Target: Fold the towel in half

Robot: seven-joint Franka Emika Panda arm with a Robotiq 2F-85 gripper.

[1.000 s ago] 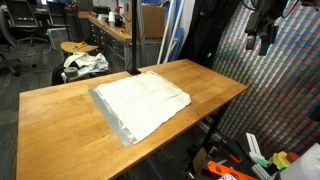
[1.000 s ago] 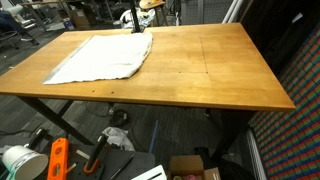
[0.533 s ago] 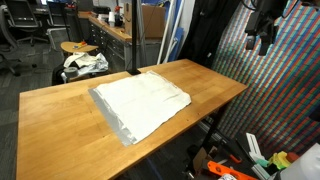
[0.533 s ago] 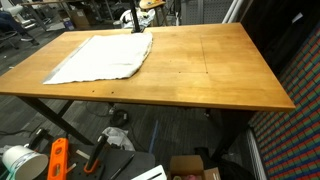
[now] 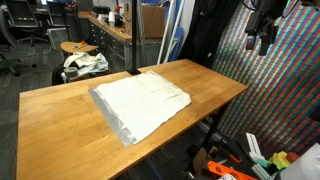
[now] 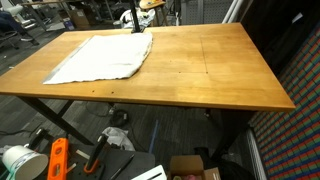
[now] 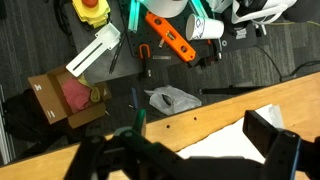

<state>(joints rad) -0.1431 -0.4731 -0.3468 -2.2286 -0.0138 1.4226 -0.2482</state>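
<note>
The towel (image 5: 142, 103) lies flat and spread out on the wooden table (image 5: 55, 125), white with a grey strip along its left edge. It also shows at the far left of the table in an exterior view (image 6: 102, 58). In the wrist view a white corner of the towel (image 7: 225, 140) lies by the table's edge. My gripper (image 5: 262, 38) hangs high above the table's near edge, well clear of the towel. My gripper (image 7: 190, 150) is open, and nothing sits between its dark fingers (image 7: 265, 128).
A stool with a white-and-dark cloth bundle (image 5: 85, 63) stands behind the table. On the floor below lie a cardboard box (image 7: 65, 100) and a plastic bag, and on a dark side table an orange tool (image 7: 168, 38) and a white bucket (image 6: 18, 160). A black stand (image 6: 133, 15) rises at the table's far edge.
</note>
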